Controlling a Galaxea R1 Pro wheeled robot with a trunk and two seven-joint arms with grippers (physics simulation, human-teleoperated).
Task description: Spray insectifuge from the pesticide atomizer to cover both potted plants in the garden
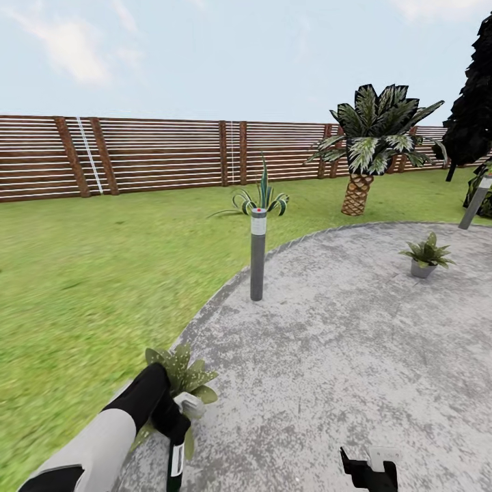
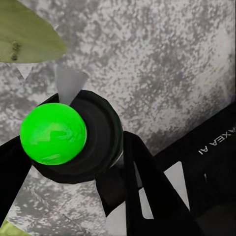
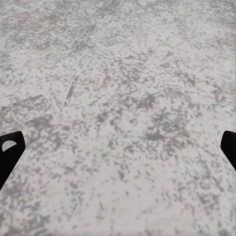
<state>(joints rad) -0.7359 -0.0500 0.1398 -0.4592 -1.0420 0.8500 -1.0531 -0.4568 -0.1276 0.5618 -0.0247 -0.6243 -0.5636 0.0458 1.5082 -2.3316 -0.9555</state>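
Left gripper (image 1: 172,427) is gripping the pesticide atomizer (image 1: 175,466), bottle hanging down just beside the near potted plant (image 1: 183,377) at the patio's (image 1: 328,355) near-left edge. Second potted plant (image 1: 426,256) is sitting far right on the paving. Right gripper (image 1: 370,471) is hovering low, fingers (image 3: 10,152) spread wide, holding nothing.

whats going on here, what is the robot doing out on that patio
The robot stands on the round paved patio in a fenced garden. Its left gripper is shut on the pesticide atomizer, a slim dark green bottle, right beside the near potted plant at the patio's edge. The second potted plant sits farther off across the paving, to the right. The right gripper hangs open and empty over bare paving.
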